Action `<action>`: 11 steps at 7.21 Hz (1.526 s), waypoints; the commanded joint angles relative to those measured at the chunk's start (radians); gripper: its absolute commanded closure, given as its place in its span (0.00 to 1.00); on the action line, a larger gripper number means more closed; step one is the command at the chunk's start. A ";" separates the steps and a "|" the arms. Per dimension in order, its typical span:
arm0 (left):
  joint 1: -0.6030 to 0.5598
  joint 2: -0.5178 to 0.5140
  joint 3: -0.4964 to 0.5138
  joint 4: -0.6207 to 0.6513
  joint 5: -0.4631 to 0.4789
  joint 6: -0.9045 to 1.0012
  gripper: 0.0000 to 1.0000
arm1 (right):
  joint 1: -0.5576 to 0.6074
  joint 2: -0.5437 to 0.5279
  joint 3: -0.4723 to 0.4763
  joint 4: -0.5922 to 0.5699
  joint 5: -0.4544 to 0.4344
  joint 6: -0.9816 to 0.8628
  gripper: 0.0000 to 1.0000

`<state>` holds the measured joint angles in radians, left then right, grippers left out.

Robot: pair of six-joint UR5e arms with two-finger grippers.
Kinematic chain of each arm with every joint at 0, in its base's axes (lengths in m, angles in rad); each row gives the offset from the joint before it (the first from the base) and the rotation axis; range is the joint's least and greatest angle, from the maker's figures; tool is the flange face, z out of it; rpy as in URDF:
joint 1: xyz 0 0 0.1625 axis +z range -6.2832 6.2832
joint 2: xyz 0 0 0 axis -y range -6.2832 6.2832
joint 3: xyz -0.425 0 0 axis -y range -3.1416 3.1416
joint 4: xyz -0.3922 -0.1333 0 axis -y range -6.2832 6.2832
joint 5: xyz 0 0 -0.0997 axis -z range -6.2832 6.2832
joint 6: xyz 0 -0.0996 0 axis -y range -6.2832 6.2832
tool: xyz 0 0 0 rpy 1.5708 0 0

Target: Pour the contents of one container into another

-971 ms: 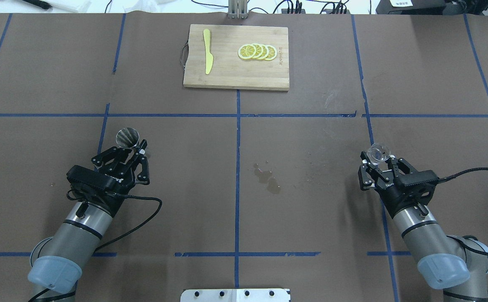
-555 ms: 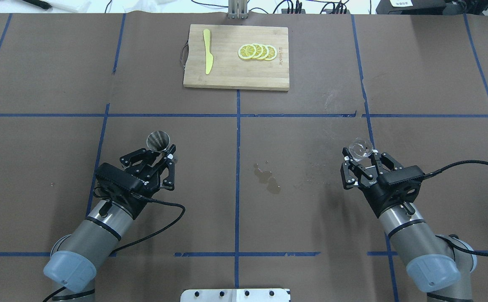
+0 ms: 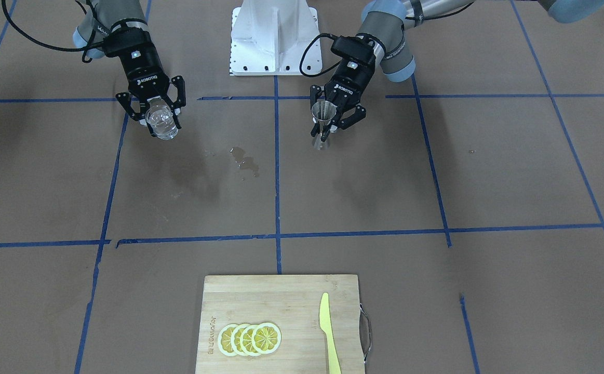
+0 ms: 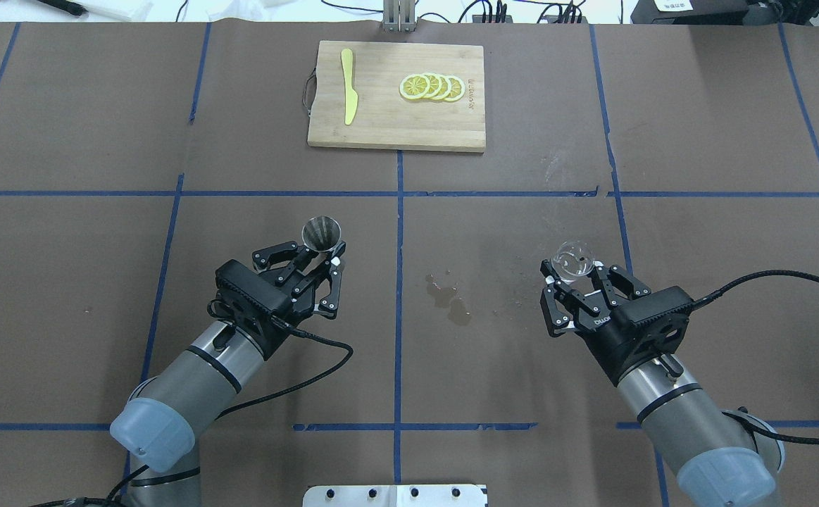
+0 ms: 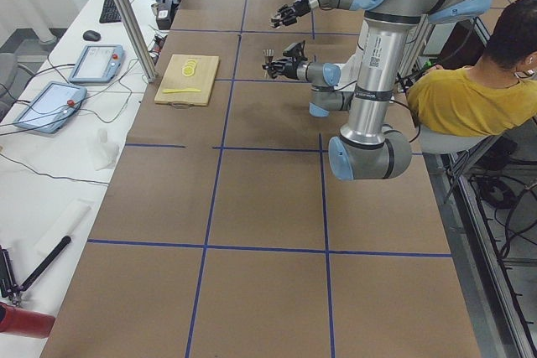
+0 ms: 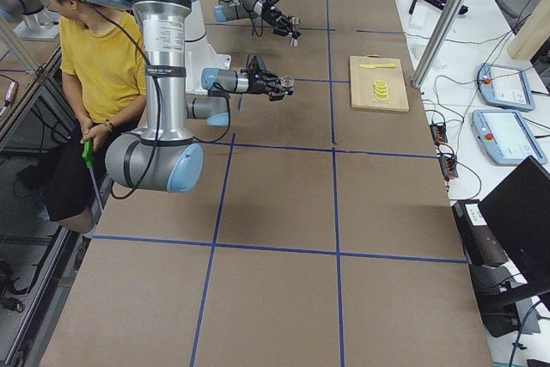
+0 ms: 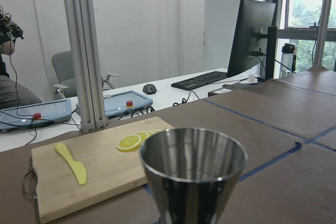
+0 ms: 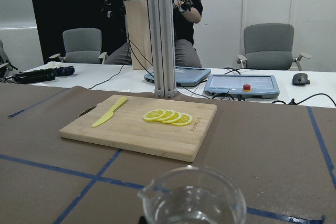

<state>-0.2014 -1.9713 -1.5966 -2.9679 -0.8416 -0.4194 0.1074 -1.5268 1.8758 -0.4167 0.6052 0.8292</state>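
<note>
Glass cup (image 4: 572,258), small, clear, cylindrical, clamped in right gripper (image 4: 572,272) toward tabletop's (image 4: 494,366) robot-side edge, right half; likely fragile, slick, hold mid-wall. Left gripper (image 4: 323,251) clamps hourglass steel jigger (image 4: 321,233) near waist; light, stiff.

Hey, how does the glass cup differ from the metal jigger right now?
The glass cup is clear and cylindrical; the jigger is opaque steel, hourglass-shaped. The cup sits in the right tool, the jigger in the left tool. Both are held off the table, mouths up.
</note>
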 commanded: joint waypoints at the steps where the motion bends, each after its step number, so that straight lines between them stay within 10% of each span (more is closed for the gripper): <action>1: 0.000 -0.027 0.030 -0.055 -0.126 0.025 1.00 | -0.028 0.088 0.045 -0.054 0.002 -0.092 1.00; 5: 0.002 -0.109 0.121 -0.060 -0.174 0.076 1.00 | -0.077 0.105 0.215 -0.262 0.013 -0.139 1.00; 7: 0.011 -0.130 0.127 -0.060 -0.177 0.076 1.00 | -0.069 0.306 0.209 -0.481 0.010 -0.137 1.00; 11: 0.029 -0.116 0.125 -0.069 -0.172 0.076 1.00 | 0.004 0.350 0.195 -0.595 0.037 -0.136 1.00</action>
<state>-0.1786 -2.0910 -1.4701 -3.0306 -1.0167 -0.3436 0.0877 -1.1965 2.0728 -0.9630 0.6241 0.6922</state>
